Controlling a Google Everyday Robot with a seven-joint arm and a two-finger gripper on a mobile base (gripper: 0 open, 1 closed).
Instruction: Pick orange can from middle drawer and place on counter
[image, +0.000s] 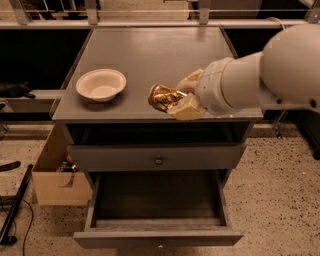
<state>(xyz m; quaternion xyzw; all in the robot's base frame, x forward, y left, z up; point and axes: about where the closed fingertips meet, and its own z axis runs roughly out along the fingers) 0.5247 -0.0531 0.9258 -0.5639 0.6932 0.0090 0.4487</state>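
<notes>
The orange can (162, 97), shiny golden and crinkled, is held between the cream fingers (189, 107) of my gripper (173, 98). The gripper is shut on it, just above the front part of the grey counter (150, 50), right of centre. I cannot tell whether the can touches the surface. My white arm reaches in from the right. The middle drawer (157, 200) stands pulled out below, its dark floor bare, with a small knob on its front.
A cream-white bowl (101, 84) sits on the counter's front left. A shut grey drawer front with a round dark knob (159, 160) lies above the open drawer. A cardboard box (57, 175) and a black pole (15, 205) are on the floor at left.
</notes>
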